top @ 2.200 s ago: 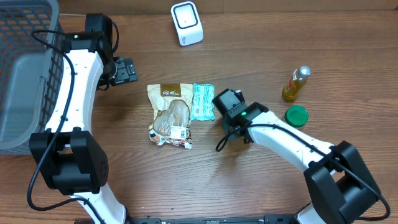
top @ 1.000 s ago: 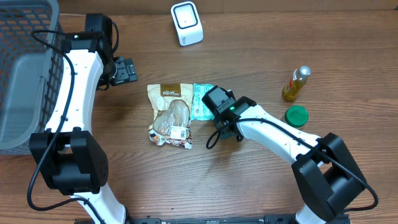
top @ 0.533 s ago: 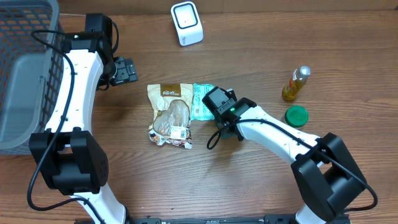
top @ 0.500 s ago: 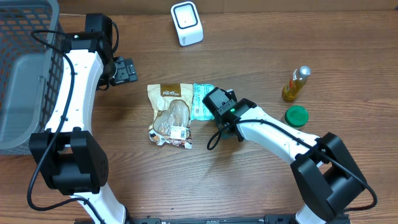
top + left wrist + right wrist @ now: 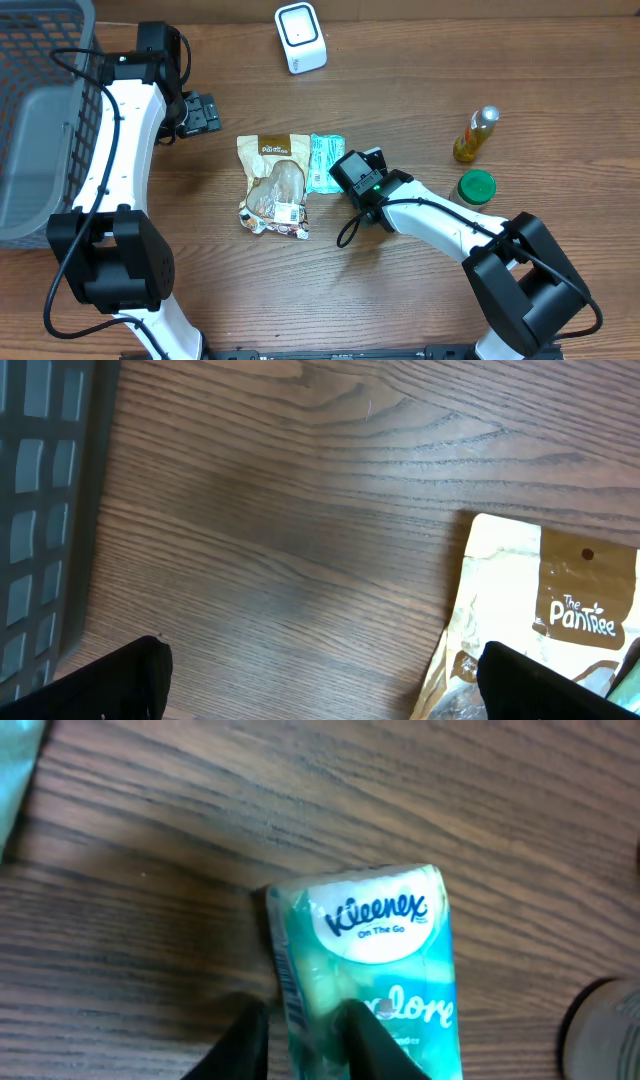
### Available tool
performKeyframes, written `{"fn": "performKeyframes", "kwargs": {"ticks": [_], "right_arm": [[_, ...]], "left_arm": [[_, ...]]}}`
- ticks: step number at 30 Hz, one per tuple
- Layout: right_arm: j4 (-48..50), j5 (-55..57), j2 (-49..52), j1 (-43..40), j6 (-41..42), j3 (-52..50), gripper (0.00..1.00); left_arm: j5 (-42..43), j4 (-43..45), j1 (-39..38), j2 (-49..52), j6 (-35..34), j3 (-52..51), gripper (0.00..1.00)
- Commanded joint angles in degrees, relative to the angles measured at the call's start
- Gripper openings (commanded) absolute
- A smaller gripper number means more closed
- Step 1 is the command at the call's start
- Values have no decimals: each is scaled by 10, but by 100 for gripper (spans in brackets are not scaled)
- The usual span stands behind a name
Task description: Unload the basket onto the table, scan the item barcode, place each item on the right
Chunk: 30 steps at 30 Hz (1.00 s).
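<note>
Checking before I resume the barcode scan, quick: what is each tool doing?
Left tool: open, holding nothing.
Right tool: part open at the Kleenex pack's edge, not yet gripping it.

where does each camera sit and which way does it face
Overhead: above the table, facing straight down; both arms, the left end effector and the right end effector show.
Left wrist: on the left arm, facing down at wood and the snack pouch; its fingertips show.
Right wrist: on the right arm, facing down at the Kleenex pack; its fingers show.
Shared: overhead and left wrist both show the snack pouch.
</note>
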Motion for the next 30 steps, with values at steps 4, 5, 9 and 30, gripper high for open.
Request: {"fn": "performKeyframes", "kwargs": {"ticks": [4, 5, 9, 30], "right_arm": [[-14, 11, 0, -3, 2, 31, 31], [-23, 11, 0, -3, 2, 41, 33], [-38, 12, 0, -3, 2, 55, 36], [12, -67, 1, -35, -25, 6, 26]], "left_arm": [[-7, 1, -4, -9, 2, 9, 99], [-7, 1, -4, -9, 2, 9, 100], [-7, 1, -4, -9, 2, 9, 100], [-7, 1, -4, -9, 2, 9, 99]]}}
